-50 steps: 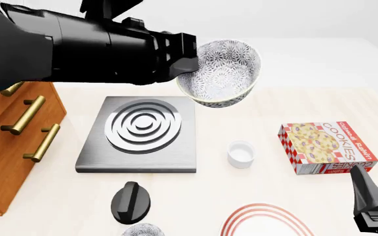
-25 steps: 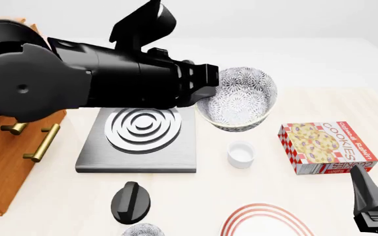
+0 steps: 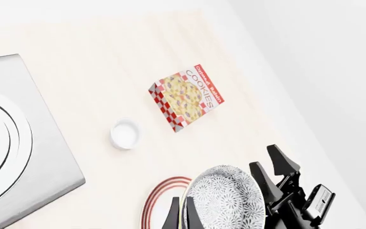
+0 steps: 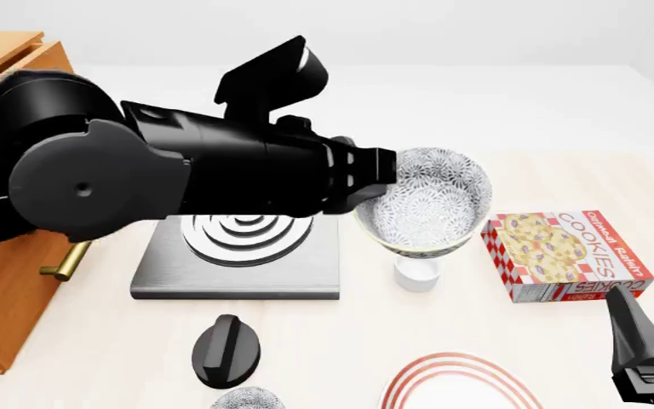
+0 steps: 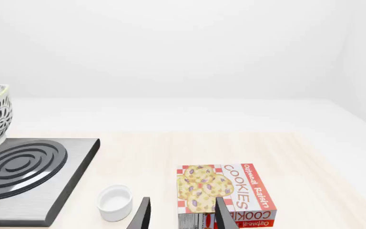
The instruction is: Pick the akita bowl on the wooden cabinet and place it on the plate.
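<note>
Hanging in the air over the pale table, the light akita bowl with its lacy white-grey pattern (image 4: 427,207) is pinched at its rim by the left gripper (image 3: 184,215), one finger inside the wall and one outside, as the left wrist view shows. It sits above the small plain white cup (image 4: 415,270), between the grey square stove with rings (image 4: 242,247) and the red-checked cookies box (image 4: 567,254), and short of the flat white plate with red rings (image 4: 460,385), which lies nearer the camera. I judge the bowl stiff, glazed and likely slick, so a one-sided rim hold could let it swing or slip; a firm bite low on the wall and a slow, level descent would suit it, since it looks breakable. The tall orange-brown wooden cabinet (image 4: 3,281) stands at the left. The right gripper (image 5: 181,215) idles with its fingers spread, holding nothing
</note>
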`<action>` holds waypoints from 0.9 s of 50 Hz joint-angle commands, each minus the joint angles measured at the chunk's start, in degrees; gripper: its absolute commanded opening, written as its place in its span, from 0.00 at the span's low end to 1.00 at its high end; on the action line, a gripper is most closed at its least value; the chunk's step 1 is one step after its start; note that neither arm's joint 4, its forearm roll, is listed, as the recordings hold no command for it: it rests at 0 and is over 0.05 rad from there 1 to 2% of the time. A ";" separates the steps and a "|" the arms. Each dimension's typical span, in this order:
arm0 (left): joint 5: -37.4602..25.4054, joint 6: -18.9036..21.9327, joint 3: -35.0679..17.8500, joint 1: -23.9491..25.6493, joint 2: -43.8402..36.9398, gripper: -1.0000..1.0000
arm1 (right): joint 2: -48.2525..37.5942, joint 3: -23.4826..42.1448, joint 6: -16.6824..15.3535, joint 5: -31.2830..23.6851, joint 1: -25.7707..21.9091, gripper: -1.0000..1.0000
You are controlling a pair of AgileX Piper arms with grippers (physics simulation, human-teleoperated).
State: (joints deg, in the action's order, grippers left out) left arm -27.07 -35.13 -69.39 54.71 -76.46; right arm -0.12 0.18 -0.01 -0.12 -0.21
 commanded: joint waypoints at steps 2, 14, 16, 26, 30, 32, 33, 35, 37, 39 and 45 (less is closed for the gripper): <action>1.82 -1.10 1.82 0.90 -1.02 0.00 | 0.00 0.00 0.00 0.00 0.00 1.00; 3.27 -2.19 3.04 2.03 -2.62 0.00 | 0.00 0.00 -0.01 0.00 -0.01 1.00; 3.55 -2.24 3.34 2.18 -2.92 0.00 | 0.00 0.00 0.00 0.00 0.00 1.00; 4.02 -2.41 3.83 2.40 -3.48 0.00 | 0.00 0.00 -0.01 0.00 0.00 1.00; 4.82 -2.62 4.64 2.59 -3.93 0.00 | 0.00 0.00 0.00 0.01 0.00 1.00; 5.07 -2.58 4.83 2.57 -4.08 0.00 | 0.00 0.00 0.00 -0.01 0.01 1.00; 5.20 -2.59 4.96 2.57 -4.14 0.00 | 0.00 0.00 0.00 0.01 0.00 1.00; 5.46 -2.73 5.24 2.63 -4.33 0.00 | 0.00 0.00 -0.01 0.00 0.01 1.00; 5.82 -2.96 5.67 2.75 -4.55 0.00 | 0.00 0.00 0.00 -0.01 0.00 1.00; 6.18 -3.06 6.04 2.81 -4.79 0.00 | 0.00 0.00 0.00 0.00 0.00 1.00; 6.71 -3.48 6.29 2.87 -5.48 0.00 | 0.00 0.00 0.00 -0.01 -0.01 1.00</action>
State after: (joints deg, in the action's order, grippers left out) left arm -21.62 -38.32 -63.74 57.35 -81.15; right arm -0.12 0.18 -0.01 -0.12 -0.21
